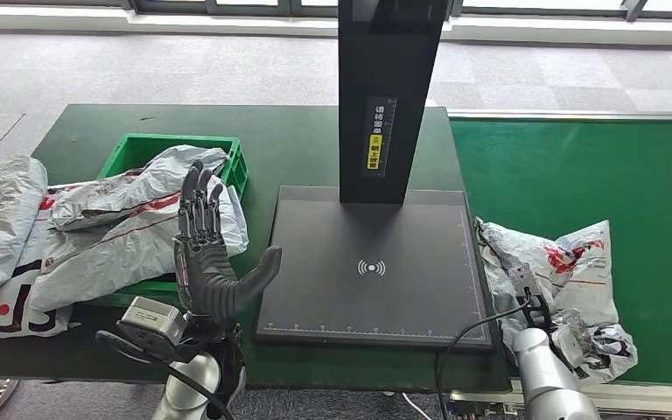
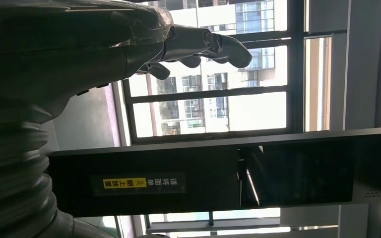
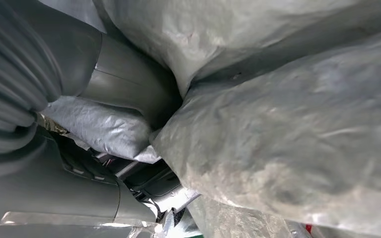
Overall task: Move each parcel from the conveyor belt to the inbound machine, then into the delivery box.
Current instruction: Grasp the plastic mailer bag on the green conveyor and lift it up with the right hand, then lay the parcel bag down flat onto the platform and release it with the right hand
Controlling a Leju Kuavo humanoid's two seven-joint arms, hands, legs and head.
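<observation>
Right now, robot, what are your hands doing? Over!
Left hand raised, open, empty. Right hand pressed into the parcel on the belt; grip unclear. Scanner pad bare. Green box piled with bags.

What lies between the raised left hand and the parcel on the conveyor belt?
In the head view, the inbound machine's dark scanning plate lies between the left hand and the parcel; the plate is bare.

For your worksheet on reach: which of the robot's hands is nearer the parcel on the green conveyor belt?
Right. The right hand is against the parcel; the left hand is raised beyond the scanner plate.
</observation>
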